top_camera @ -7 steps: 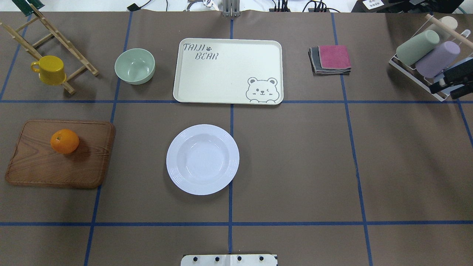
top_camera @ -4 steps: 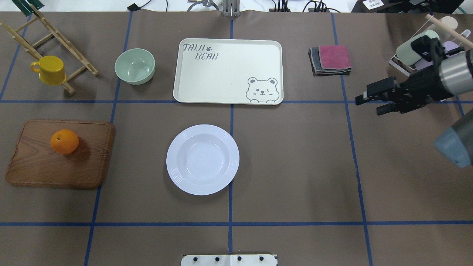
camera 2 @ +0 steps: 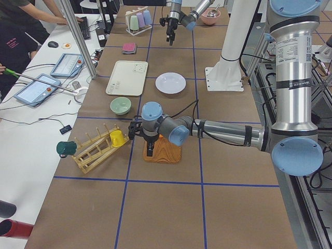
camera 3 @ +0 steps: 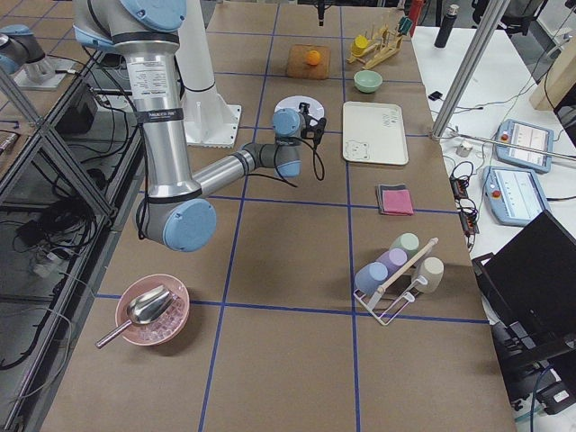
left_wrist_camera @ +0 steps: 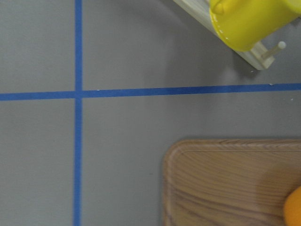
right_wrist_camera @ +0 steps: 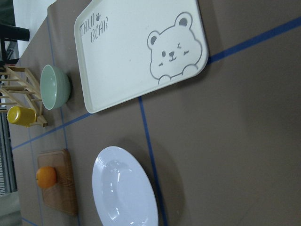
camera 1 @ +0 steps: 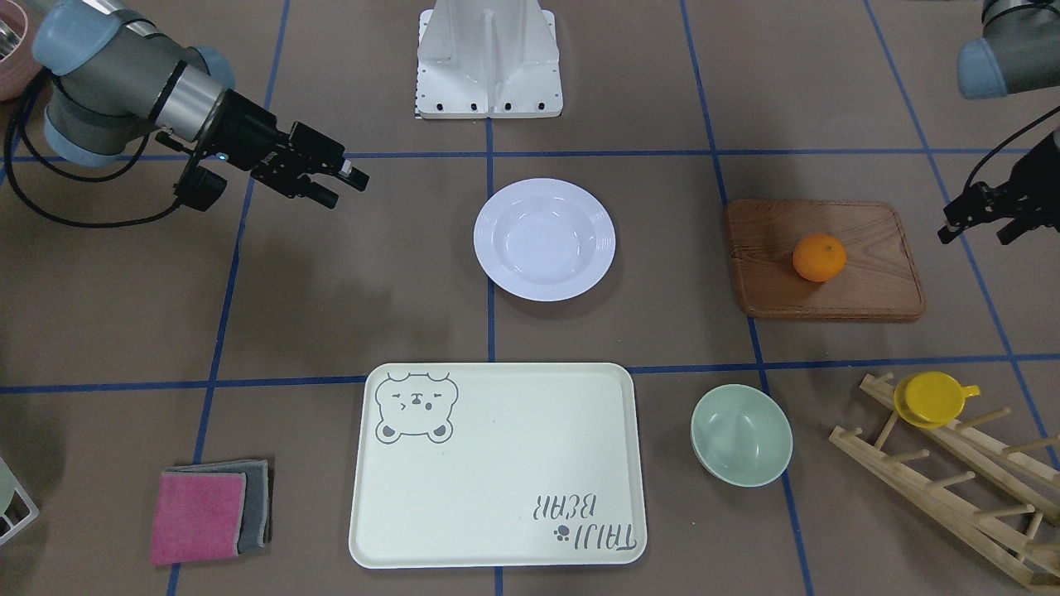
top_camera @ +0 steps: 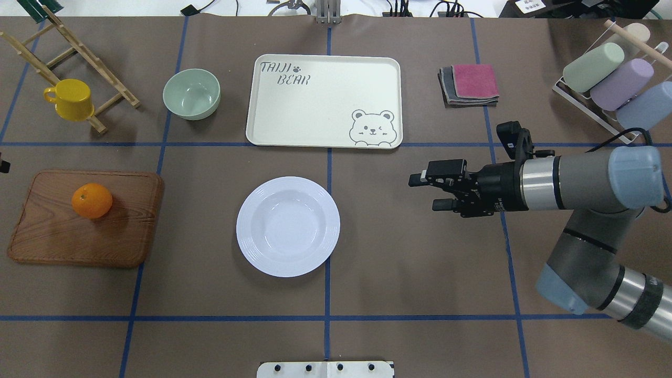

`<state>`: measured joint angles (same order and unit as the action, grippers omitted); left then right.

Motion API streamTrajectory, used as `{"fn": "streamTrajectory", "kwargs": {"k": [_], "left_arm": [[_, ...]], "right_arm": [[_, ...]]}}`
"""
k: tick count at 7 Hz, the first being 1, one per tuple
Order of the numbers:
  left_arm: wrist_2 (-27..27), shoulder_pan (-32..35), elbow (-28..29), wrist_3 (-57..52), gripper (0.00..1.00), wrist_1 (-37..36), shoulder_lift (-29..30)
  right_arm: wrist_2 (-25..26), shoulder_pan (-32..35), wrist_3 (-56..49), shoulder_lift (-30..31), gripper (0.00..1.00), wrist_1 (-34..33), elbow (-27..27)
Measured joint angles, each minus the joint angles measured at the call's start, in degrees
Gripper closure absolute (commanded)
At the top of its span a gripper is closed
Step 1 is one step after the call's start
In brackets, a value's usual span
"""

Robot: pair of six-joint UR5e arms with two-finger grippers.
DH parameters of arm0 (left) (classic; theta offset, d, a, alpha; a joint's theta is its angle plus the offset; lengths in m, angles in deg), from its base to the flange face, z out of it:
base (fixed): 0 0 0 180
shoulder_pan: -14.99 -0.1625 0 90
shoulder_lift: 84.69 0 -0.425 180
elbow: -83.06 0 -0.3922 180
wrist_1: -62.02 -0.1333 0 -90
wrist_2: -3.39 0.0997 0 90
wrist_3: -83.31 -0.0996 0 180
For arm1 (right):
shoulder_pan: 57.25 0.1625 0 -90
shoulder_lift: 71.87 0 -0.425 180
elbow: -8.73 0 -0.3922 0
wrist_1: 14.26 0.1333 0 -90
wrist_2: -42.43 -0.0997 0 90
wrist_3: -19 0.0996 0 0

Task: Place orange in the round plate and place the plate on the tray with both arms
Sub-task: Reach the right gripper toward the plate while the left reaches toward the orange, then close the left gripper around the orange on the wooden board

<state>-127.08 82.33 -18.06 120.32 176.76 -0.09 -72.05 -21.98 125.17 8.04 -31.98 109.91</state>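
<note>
The orange [top_camera: 92, 200] rests on a brown wooden board [top_camera: 121, 236] at the table's left; it also shows as the orange [camera 1: 819, 257] in the front view. Empty and white, the round plate [top_camera: 287, 226] lies near the table's middle, with the cream tray [top_camera: 315, 105] bare beyond it. My right gripper [top_camera: 424, 192] hovers open to the right of the plate, pointing at it and holding nothing. Beyond the board's outer edge my left gripper [camera 1: 975, 234] hangs open and empty. Its wrist view catches only a sliver of the orange [left_wrist_camera: 294, 208].
A pale green bowl [top_camera: 191, 94] and a yellow cup [top_camera: 71, 100] on a wooden rack stand at the far left. Folded cloths [top_camera: 470, 84] and a rack of pastel cups [top_camera: 609, 73] stand at the far right. People stand at the side bench.
My right arm has swung in from the table's right edge towards the middle and now hovers right of the plate. The orange, plate and tray have not moved.
</note>
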Motion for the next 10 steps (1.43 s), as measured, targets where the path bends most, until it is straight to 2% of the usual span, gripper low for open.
{"fn": "streamTrajectory", "kwargs": {"k": [2, 4, 10], "left_arm": [[3.9, -8.3, -2.4, 10.2, 0.01, 0.3, 2.5], [5.3, -12.6, -2.1, 14.7, 0.01, 0.2, 5.0], [5.8, -16.7, 1.2, 17.8, 0.02, 0.3, 6.5]], "right_arm": [[5.0, -4.2, 0.7, -0.7, 0.0, 0.5, 0.0], [9.5, -7.0, 0.8, -2.2, 0.0, 0.5, -0.1], [11.3, -8.9, 0.7, -2.7, 0.0, 0.4, -0.4]]}}
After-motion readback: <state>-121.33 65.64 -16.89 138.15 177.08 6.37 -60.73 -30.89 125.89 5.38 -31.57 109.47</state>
